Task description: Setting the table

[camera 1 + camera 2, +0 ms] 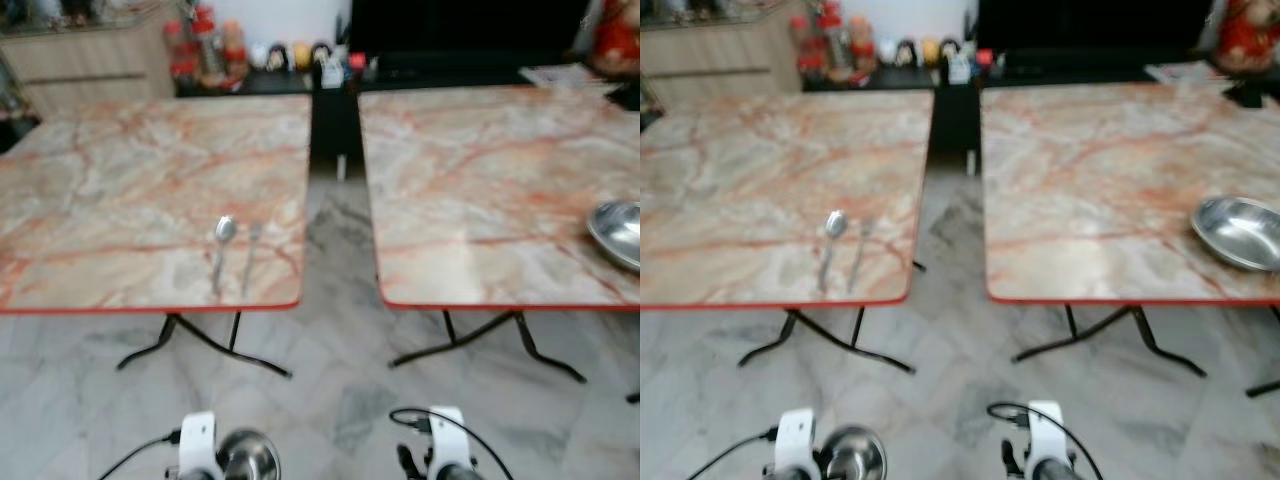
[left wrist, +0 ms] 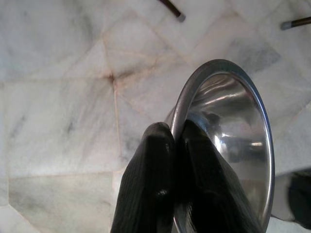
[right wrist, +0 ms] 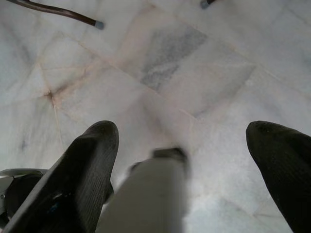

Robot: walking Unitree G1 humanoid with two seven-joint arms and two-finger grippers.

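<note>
Left gripper (image 2: 177, 145): clamped on steel bowl (image 2: 233, 145) rim, lower left | spoon (image 1: 222, 245), fork (image 1: 250, 255): directly above, handles toward camera | right gripper (image 3: 182, 160): spread, empty.

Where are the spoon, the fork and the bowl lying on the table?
spoon (image 1: 224, 230), left eye view, on its rounded head.
fork (image 1: 251, 250), left eye view, on its handle beside the spoon.
bowl (image 1: 1240, 232), right eye view, on its shiny inside.
</note>
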